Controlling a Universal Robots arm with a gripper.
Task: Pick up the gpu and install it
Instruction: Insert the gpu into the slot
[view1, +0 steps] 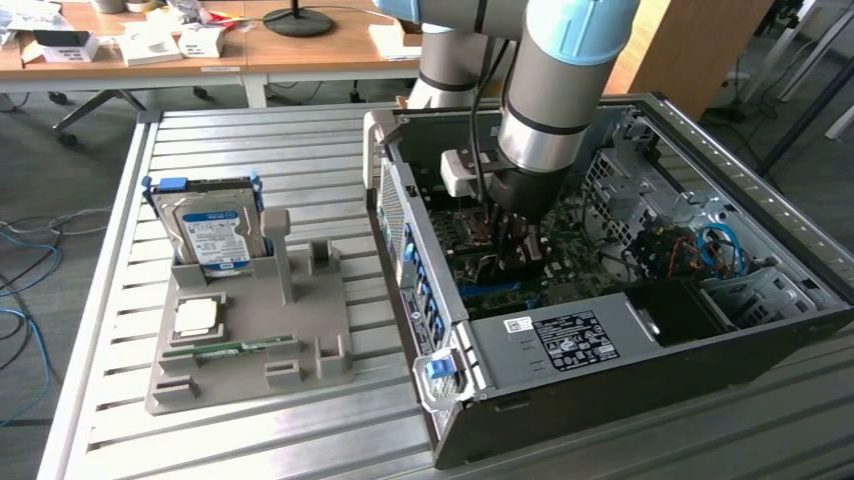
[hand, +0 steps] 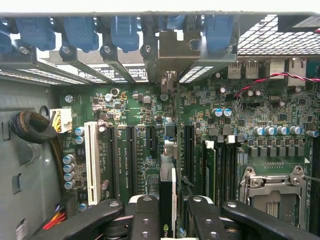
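Note:
In the wrist view the gpu (hand: 167, 192) appears edge-on as a thin dark card running up the middle of the motherboard (hand: 135, 135). Its silver bracket (hand: 175, 50) lies against the case's rear slot openings. My gripper (hand: 167, 217) is shut on the card, one black finger (hand: 145, 220) on each side of it. The card lies along a black expansion slot, and I cannot tell whether it is seated. In the exterior view the arm reaches down into the open computer case (view1: 601, 340), with the gripper (view1: 521, 245) low over the board.
A white slot (hand: 91, 155) and black slots flank the card, and the processor socket (hand: 272, 192) lies to one side. On the slatted table a grey holder (view1: 254, 340) carries a blue-labelled hard drive (view1: 214, 225), a chip (view1: 198, 317) and a green memory stick (view1: 240, 347).

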